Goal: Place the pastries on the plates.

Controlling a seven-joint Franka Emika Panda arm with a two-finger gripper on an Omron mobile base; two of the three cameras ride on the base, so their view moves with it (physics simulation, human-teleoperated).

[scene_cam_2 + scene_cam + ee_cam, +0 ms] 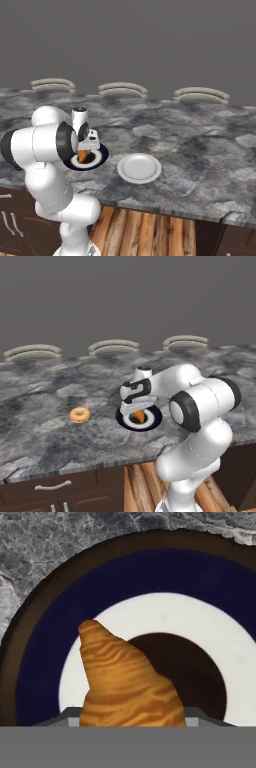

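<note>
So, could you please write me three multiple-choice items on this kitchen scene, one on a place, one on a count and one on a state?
1. Where is the croissant?
A. over the navy plate, at the gripper
B. on the white plate
C. beside the doughnut

2. How many plates stand on the counter?
A. one
B. two
C. three

3. What is the state of the white plate?
A. it holds the doughnut
B. it is stacked on the navy plate
C. it has nothing on it

Answers: 1 A, since the hand view shows the croissant between the fingers with the navy plate below it; 2 B, since the right base view shows one navy and one white; 3 C, since its surface is bare and the doughnut lies on the counter.
</note>
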